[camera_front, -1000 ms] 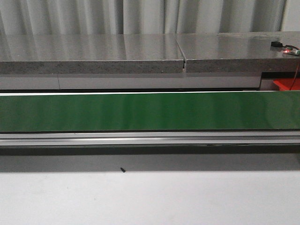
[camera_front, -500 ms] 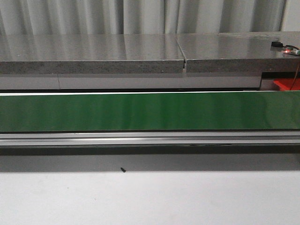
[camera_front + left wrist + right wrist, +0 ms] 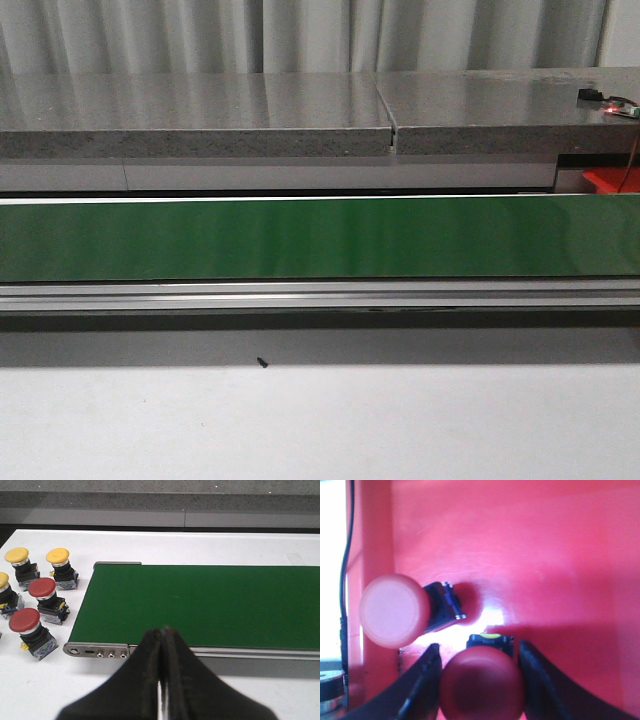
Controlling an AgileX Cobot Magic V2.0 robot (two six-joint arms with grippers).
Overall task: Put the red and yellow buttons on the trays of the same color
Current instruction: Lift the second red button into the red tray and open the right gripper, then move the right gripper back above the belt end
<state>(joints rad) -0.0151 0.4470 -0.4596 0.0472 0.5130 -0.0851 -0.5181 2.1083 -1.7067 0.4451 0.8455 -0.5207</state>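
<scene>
Red button (image 3: pixel 481 684) pinched in right tool (image 3: pixel 479 680) over red tray (image 3: pixel 545 555); your release may knock neighbouring button (image 3: pixel 395 611). Left tool (image 3: pixel 162 650) pressed together.

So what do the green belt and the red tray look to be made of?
Green belt: a smooth, matte rubbery or PVC sheet, judging by its even colour and faint sheen, set in a metal frame. Red tray: probably glossy moulded plastic, given the bright glare on its floor.
</scene>
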